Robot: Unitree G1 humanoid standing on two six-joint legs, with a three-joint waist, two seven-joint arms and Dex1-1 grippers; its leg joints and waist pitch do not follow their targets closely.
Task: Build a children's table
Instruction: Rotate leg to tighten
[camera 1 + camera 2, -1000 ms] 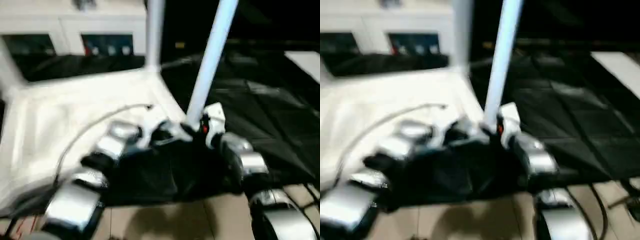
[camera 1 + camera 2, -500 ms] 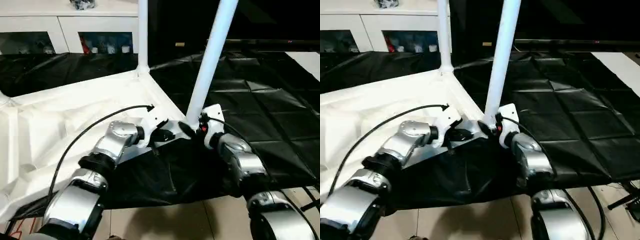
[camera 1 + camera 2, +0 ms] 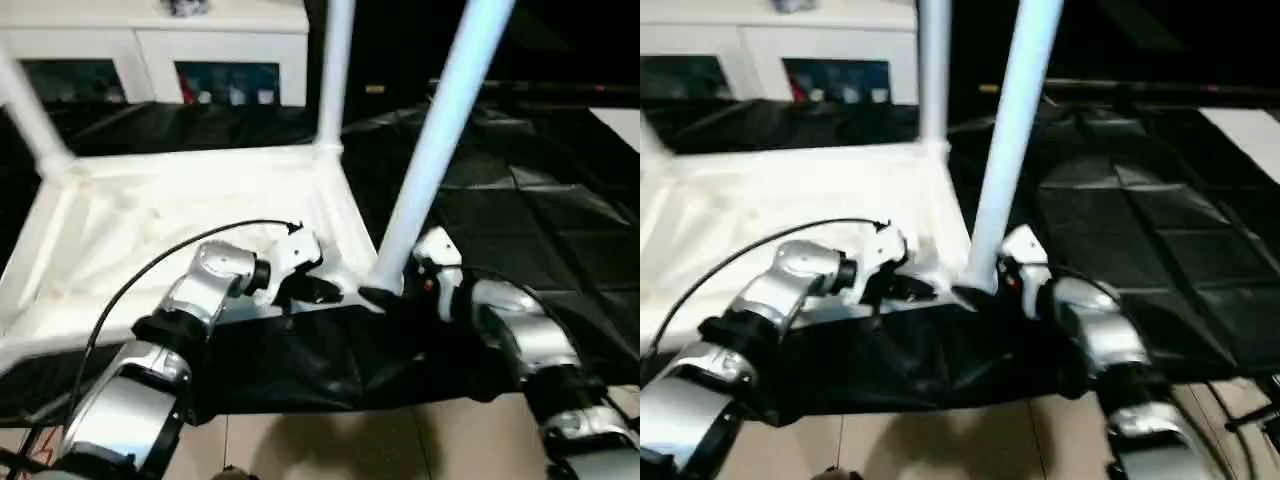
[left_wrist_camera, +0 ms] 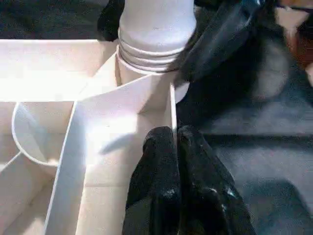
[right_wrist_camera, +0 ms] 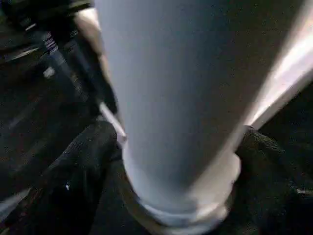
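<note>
**Children's table, inverted, on black sheet: three legs seen standing**

Landmark: the white tabletop (image 3: 190,215), lying underside up on the black floor sheet (image 3: 520,200), in front of the white cabinet (image 3: 150,45).

- Legs seated: near-right corner leg (image 3: 440,130); far-right corner leg (image 3: 332,75); far-left corner leg (image 3: 30,115). The near-left corner lies out of frame; judged: at least three of four fitted, the fourth uncertain.
- Axis: each leg's length rises from its corner socket, thick end down; the near-right leg leans to the right.
- Left gripper (image 4: 178,139): fingers pressed together, pinching the tabletop's upright rim wall just beside the near-right socket.
- Right gripper (image 5: 171,161): fingers spread either side of the near-right leg's base; grip or release cannot be told.
- Judged remaining: check seating, turn table upright.
</note>
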